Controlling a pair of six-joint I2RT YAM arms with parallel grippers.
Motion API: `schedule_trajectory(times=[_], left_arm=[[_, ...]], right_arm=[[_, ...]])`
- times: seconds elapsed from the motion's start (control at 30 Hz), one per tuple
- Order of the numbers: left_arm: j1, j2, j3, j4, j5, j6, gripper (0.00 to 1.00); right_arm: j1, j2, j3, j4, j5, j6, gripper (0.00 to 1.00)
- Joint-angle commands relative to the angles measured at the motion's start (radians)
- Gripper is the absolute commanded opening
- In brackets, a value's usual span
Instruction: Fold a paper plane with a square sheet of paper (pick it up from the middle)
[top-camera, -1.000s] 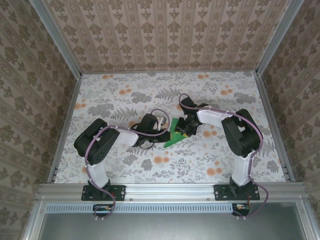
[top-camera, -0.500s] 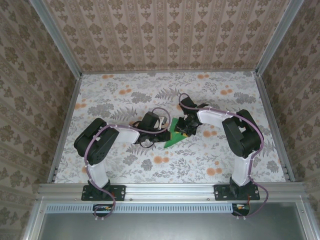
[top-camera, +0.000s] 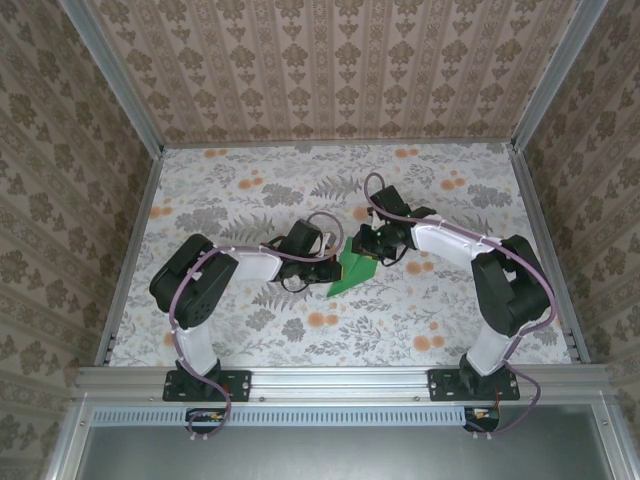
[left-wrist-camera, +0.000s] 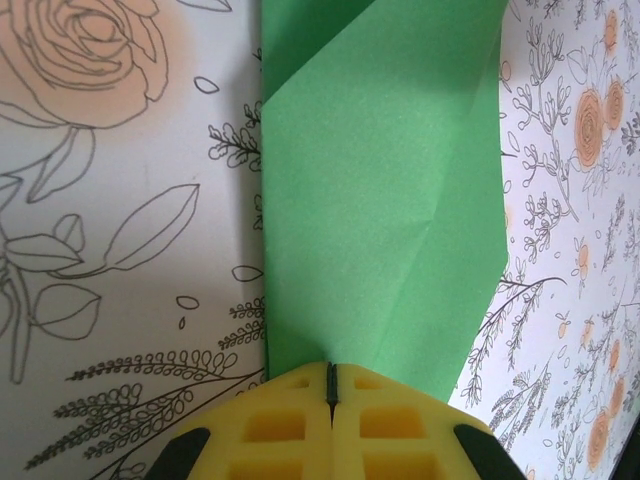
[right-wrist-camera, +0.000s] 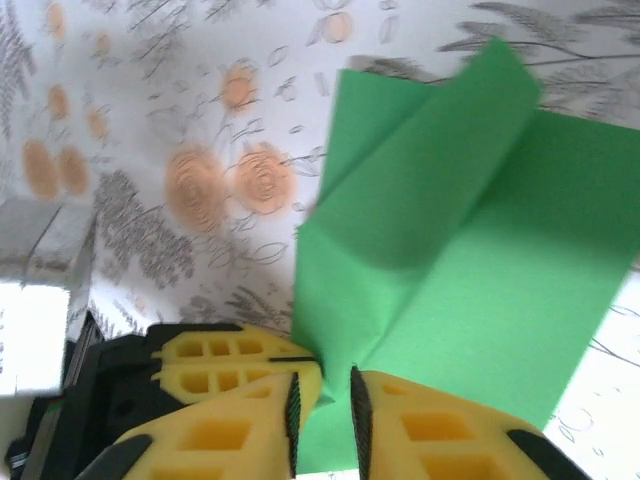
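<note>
Seen from above, the partly folded green paper (top-camera: 350, 272) lies about mid-tabletop (top-camera: 250, 190) between the arms. The left gripper (top-camera: 331, 268) is at its left edge and the right gripper (top-camera: 369, 249) at its far right corner. The side rails (top-camera: 132, 250) are well apart from it, so the tight spot is the two wrists near each other; any swing should go outward. In the left wrist view, the left gripper (left-wrist-camera: 330, 385) is pressed together, its tips at the near end of the green paper (left-wrist-camera: 380, 200), which lies flat beyond. I judge it should pin that end steadily. In the right wrist view, the right gripper (right-wrist-camera: 324, 400) stands a narrow slot apart above the green paper (right-wrist-camera: 480, 260), with nothing in the slot. It wants a firm close, then a low, slow pass along the crease.
</note>
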Motion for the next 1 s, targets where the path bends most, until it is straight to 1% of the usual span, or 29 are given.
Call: schedule_trajectory(times=[0.0, 0.1, 0.27, 0.37, 0.6, 0.97], left_arm=[[-0.007, 0.064, -0.014, -0.149, -0.042, 0.044, 0.0], [-0.01, 0.065, -0.008, -0.153, -0.042, 0.052, 0.0], [-0.01, 0.067, -0.005, -0.155, -0.041, 0.063, 0.0], [-0.011, 0.064, -0.004, -0.159, -0.043, 0.064, 0.0], [-0.011, 0.054, -0.004, -0.164, -0.046, 0.069, 0.0], [-0.009, 0.028, 0.005, -0.15, -0.036, 0.076, 0.0]], right_arm=[[0.006, 0.026, -0.044, 0.101, -0.106, -0.03, 0.15], [0.016, 0.068, -0.034, 0.125, -0.136, -0.032, 0.1], [0.021, 0.137, -0.002, 0.131, -0.154, -0.03, 0.08], [0.021, 0.162, 0.001, 0.124, -0.142, -0.028, 0.07], [0.013, 0.16, -0.048, 0.116, -0.08, -0.022, 0.05], [-0.02, 0.158, -0.154, 0.181, -0.073, 0.007, 0.04]])
